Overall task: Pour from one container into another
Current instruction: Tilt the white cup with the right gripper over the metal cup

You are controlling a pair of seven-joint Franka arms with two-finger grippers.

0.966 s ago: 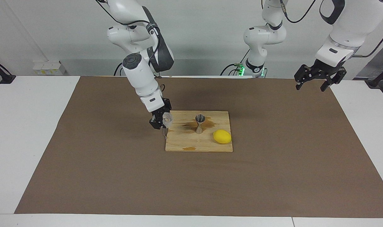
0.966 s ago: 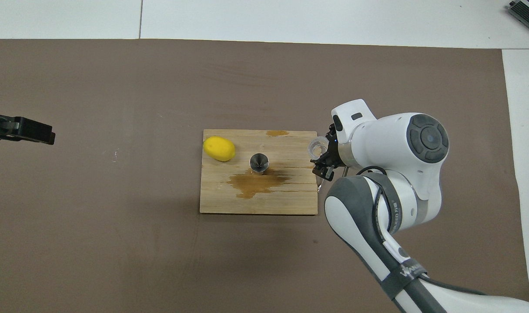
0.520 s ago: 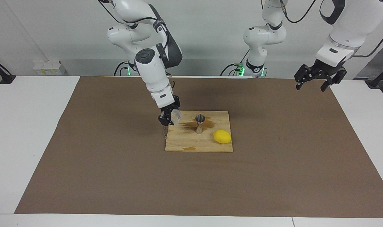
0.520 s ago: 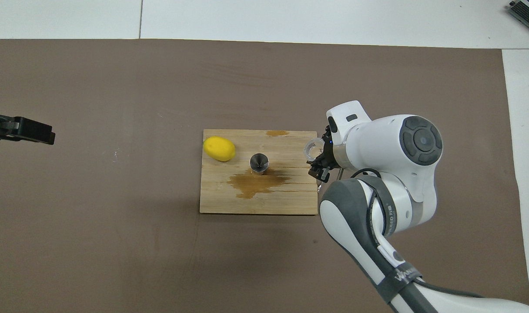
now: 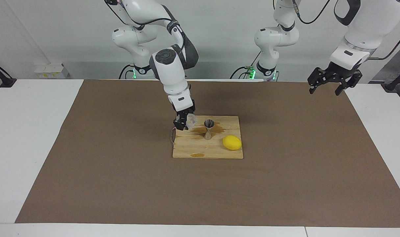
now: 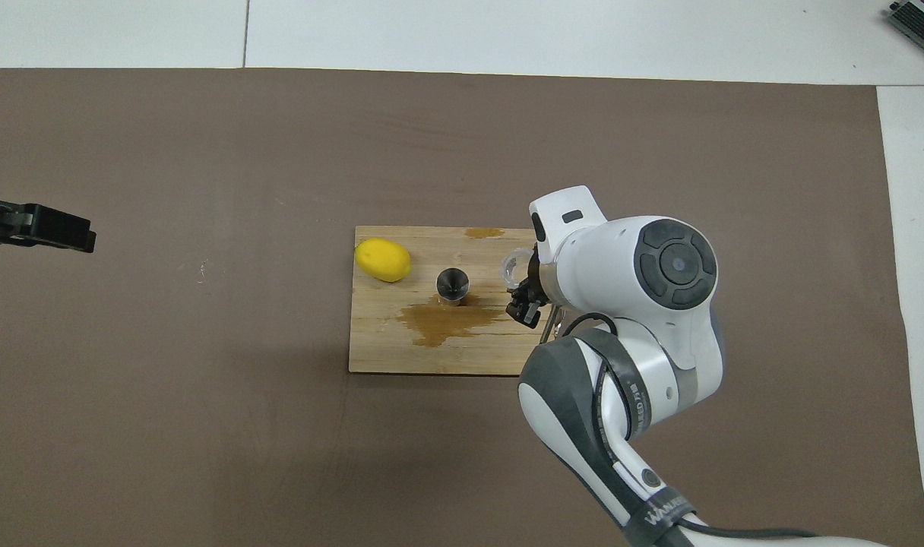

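- right claw [image 5: 184, 124] first, hanging over the right arm's end of the wooden board [image 5: 200, 149]. we see it clamped on the clear cup [image 5: 191, 121], which is up in the air, not on the board.
- cup looks tipped, its mouth turned toward the jigger. we can't tell if anything is in it.
- jigger [image 5: 209, 129] stands upright on the board, near its middle, just beside the held cup toward the left arm's end. its open top cone faces up and its long axis is vertical.
- key relation: we judge the cup's lip is not yet over the jigger's mouth. the right arm is much the nearer one, so the next bit is a short sideways carry, then more tilt.
- brown wet stain [image 6: 445, 319] on the board by the jigger, on the robots' side. small mouth, so spill risk looks real.
- lemon [image 5: 232, 142] on the board, toward the left arm's end.
- left claw [image 5: 329, 83] waits spread open and empty, high over the tabletop [image 5: 38, 138] edge at its own end.
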